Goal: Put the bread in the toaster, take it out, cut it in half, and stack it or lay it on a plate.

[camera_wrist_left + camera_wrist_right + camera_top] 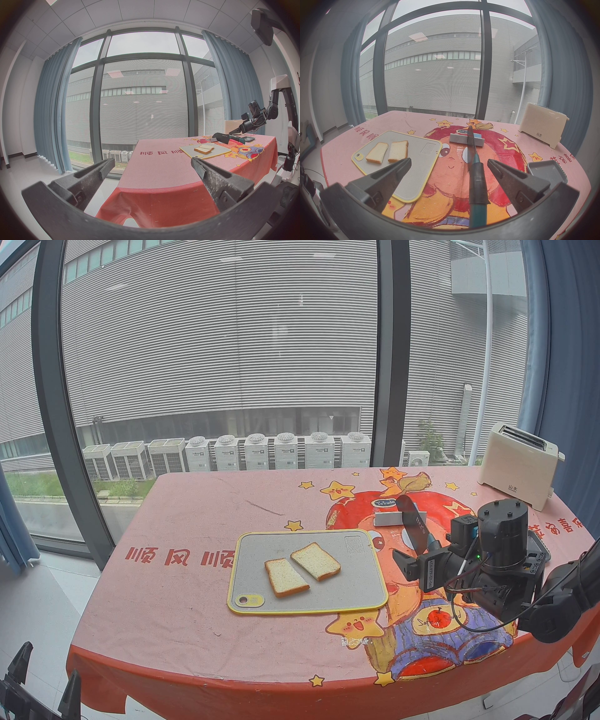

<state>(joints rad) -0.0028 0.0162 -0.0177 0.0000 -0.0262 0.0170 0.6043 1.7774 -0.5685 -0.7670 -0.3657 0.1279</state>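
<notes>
1. You are viewing the bread already in two pieces: the left bread half [285, 576] and the right bread half [316, 560] are lying just beside each other on the cutting board [369, 590], mid-surface [187, 515].
2. Cutting is reading as done. Toasting is harder to judge, since the browning is not showing clearly. The toaster [519, 465] is standing at the far right corner with nothing rising from its slots.
3. Plating is looking like the remaining step. The grey square plate [547, 170] is sitting on the right, near the toaster, with nothing on it.
4. The right end effector [448, 162] is hanging over the knife [477, 178], fingers apart on either side of the handle and clamping nothing. The blade is reaching the knife rest [459, 138].
5. The left end effector [152, 160] is hanging off the near-left corner, fingers apart and carrying nothing.
6. The right arm is covering most of the plate in the head view. You cannot tell whether the handle is touching a finger.
</notes>
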